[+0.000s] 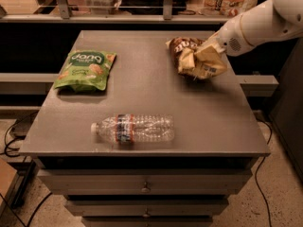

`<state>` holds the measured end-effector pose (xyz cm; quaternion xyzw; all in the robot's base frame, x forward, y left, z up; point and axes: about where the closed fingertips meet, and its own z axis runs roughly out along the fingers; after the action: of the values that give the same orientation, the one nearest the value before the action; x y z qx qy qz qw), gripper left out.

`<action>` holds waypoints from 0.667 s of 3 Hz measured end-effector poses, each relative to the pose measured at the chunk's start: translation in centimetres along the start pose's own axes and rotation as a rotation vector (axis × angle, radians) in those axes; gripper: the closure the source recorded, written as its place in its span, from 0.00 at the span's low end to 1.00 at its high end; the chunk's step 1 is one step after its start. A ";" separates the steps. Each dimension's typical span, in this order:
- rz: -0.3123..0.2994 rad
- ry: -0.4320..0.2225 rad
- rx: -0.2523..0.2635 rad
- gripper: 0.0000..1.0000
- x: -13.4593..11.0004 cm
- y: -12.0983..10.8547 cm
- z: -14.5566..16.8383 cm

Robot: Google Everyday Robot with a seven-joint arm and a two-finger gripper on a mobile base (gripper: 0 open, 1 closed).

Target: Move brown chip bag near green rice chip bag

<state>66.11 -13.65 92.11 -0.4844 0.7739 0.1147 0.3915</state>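
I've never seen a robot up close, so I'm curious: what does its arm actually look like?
The arm is smooth white, built of fat rounded segments with thin seams between them and a patch of tiny dots near the wrist. No cables or lettering show. Its gripper is at the brown chip bag, on the table's far right, with a tan finger showing in front of it.
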 end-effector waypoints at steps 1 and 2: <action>-0.088 -0.089 0.005 1.00 -4.8 0.4 -2.0; -0.211 -0.210 -0.040 1.00 -11.8 2.1 -2.5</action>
<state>65.76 -6.23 101.82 -0.5561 0.6709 0.1384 0.4706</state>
